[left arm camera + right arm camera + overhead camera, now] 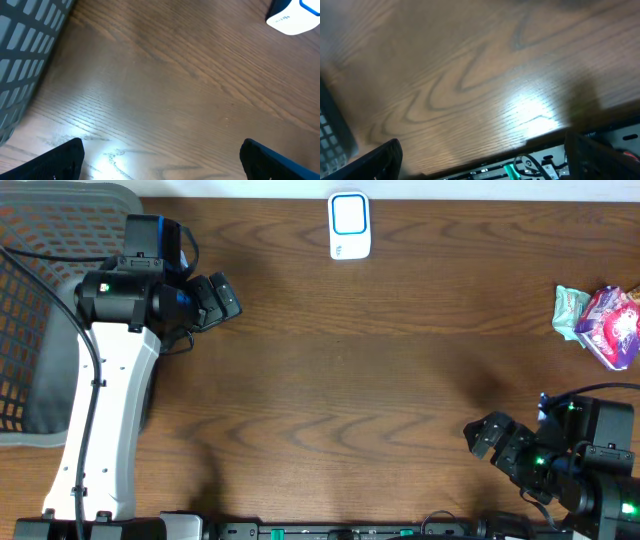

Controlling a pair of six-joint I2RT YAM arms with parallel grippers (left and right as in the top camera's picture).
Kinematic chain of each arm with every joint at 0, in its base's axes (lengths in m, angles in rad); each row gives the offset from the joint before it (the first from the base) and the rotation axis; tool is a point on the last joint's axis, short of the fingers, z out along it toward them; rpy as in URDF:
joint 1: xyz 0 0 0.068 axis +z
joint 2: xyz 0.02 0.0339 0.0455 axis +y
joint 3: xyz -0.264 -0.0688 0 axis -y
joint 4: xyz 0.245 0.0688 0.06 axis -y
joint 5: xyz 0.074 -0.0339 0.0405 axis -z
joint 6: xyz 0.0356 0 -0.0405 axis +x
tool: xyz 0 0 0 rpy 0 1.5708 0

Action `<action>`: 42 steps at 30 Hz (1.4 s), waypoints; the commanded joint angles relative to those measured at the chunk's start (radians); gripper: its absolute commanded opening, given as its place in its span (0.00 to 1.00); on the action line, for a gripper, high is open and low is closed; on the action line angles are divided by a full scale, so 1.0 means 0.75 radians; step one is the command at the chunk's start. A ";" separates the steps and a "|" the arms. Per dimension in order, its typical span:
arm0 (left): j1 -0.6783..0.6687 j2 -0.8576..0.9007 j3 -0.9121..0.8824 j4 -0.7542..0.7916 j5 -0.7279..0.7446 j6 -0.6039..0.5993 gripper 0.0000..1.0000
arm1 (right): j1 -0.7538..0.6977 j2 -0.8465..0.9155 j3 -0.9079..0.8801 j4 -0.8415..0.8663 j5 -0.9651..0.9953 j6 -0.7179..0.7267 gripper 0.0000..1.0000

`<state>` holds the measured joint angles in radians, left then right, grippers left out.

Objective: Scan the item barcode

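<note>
A white scanner with a blue face (349, 225) lies at the table's far edge, and its corner shows at the top right of the left wrist view as the scanner (295, 17). A pink and purple packet (612, 325) and a pale green packet (570, 310) lie together at the right edge; no barcode shows on them. My left gripper (215, 298) (162, 160) hovers open over bare wood at the far left, with nothing between its fingers. My right gripper (490, 438) (485, 160) stands open and empty at the front right, over the table's front edge.
A grey plastic basket stands on the table's left side, behind the left arm, and shows as grey mesh (25, 50) in the left wrist view. A metal rail with cables (545, 162) runs below the front edge.
</note>
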<state>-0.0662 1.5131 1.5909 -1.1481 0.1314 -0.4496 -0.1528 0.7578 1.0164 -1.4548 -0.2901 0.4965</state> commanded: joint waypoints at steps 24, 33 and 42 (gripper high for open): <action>0.005 0.003 0.001 -0.004 -0.008 -0.011 0.99 | 0.014 -0.008 -0.018 0.299 0.036 -0.312 0.99; 0.005 0.003 0.001 -0.004 -0.008 -0.011 0.99 | 0.014 -0.187 -0.217 0.675 -0.003 -0.466 0.99; 0.005 0.003 0.001 -0.004 -0.008 -0.011 0.99 | 0.014 -0.630 -0.712 1.311 -0.111 -0.484 0.99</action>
<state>-0.0662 1.5131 1.5909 -1.1477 0.1314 -0.4496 -0.1516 0.3634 0.5934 -0.5461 -0.3439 0.1539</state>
